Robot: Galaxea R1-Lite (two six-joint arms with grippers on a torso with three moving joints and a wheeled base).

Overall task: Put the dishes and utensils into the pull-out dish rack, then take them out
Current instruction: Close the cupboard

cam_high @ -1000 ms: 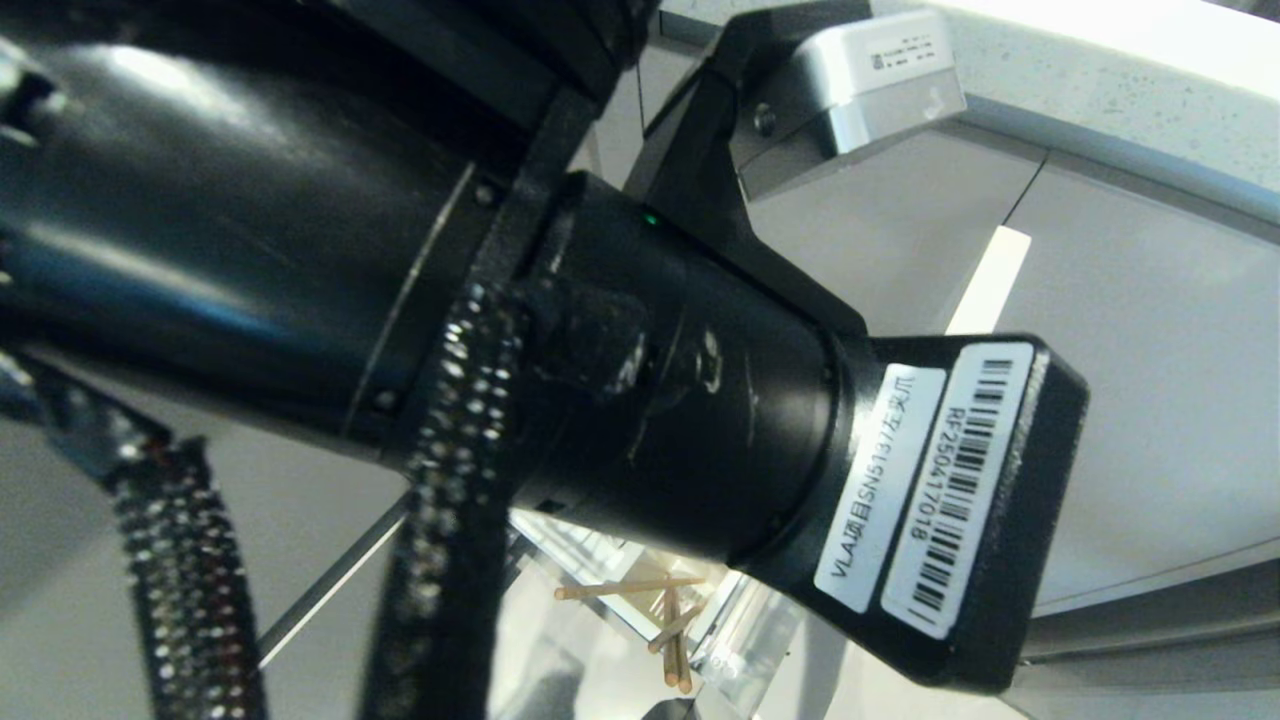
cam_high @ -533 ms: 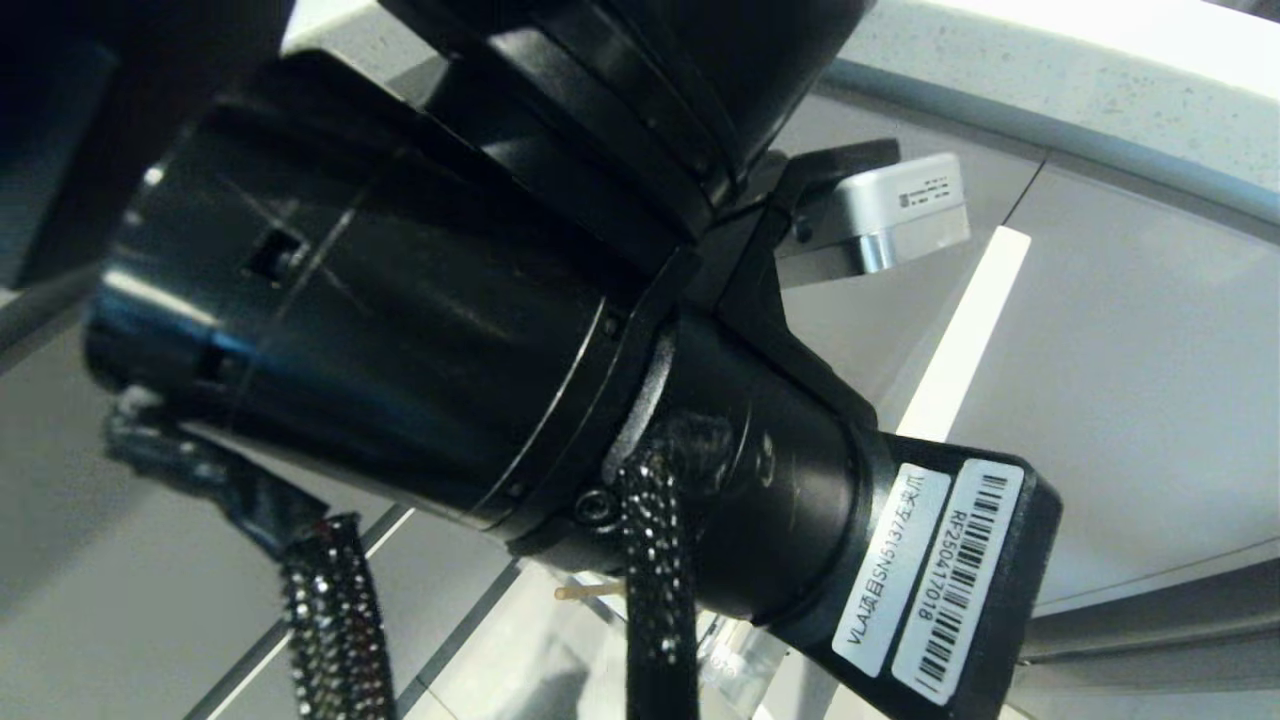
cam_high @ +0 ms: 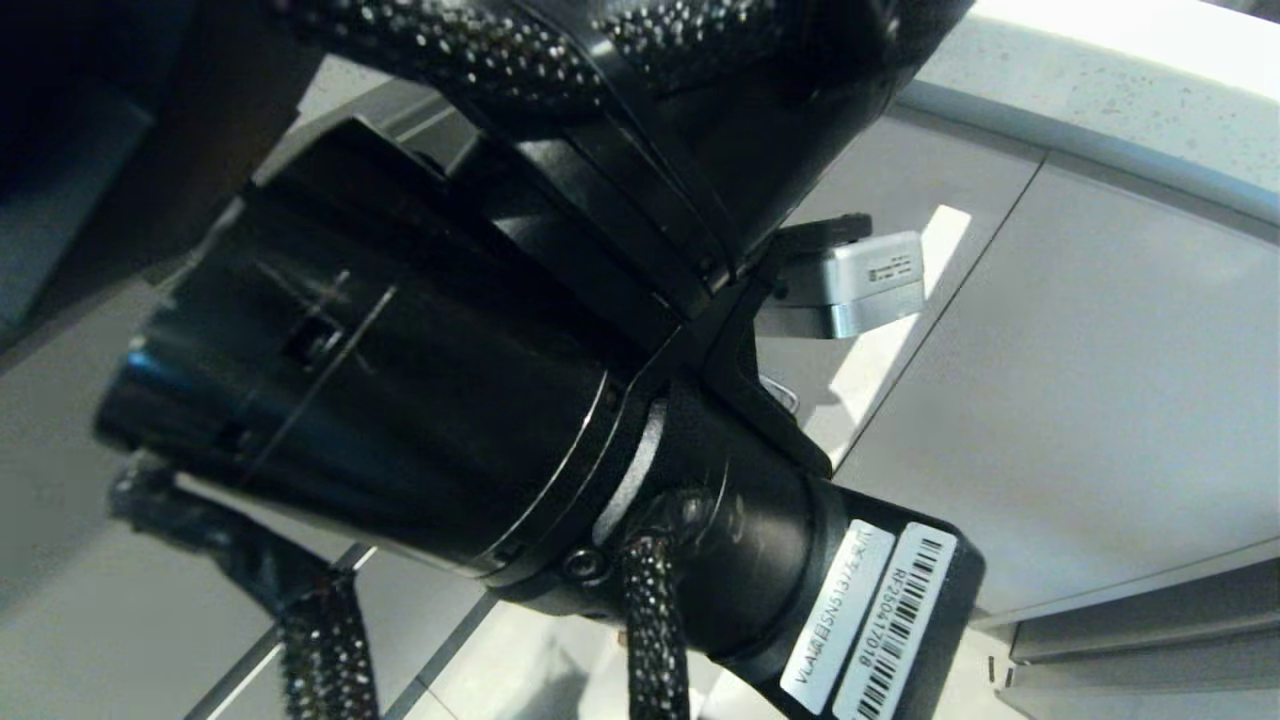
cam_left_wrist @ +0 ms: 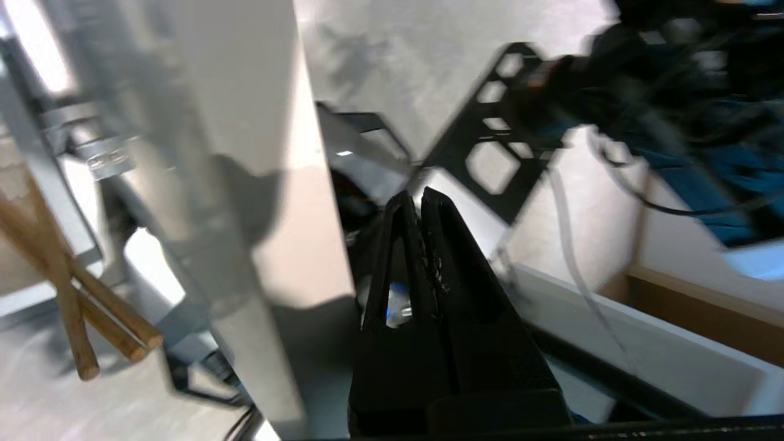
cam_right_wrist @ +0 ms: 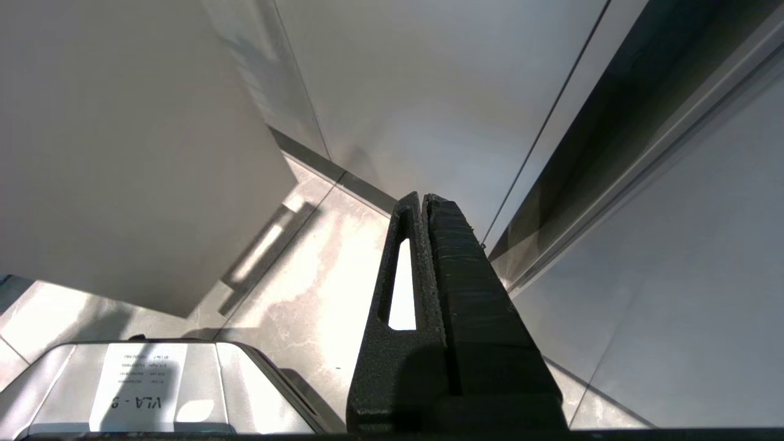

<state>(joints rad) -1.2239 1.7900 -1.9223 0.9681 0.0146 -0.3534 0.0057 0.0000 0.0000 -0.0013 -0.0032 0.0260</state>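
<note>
Left pincer (cam_left_wrist: 420,197) pressed together, holding nothing, beside the rack's grey panel (cam_left_wrist: 245,153); chopsticks (cam_left_wrist: 67,282) lie crossed beyond it. Its arm (cam_high: 450,400) fills the head view, hiding the rack. Right pincer (cam_right_wrist: 422,202) together too, parked.

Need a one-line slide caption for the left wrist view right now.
Left tool, black fingers shut and empty, beside a pale grey upright panel, with light wooden chopsticks crossed beyond it.

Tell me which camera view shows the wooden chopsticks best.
The left wrist view: the chopsticks lie crossed at the picture's edge, ends plainly visible. In the head view the left arm blocks that area; the right wrist view shows none.
</note>
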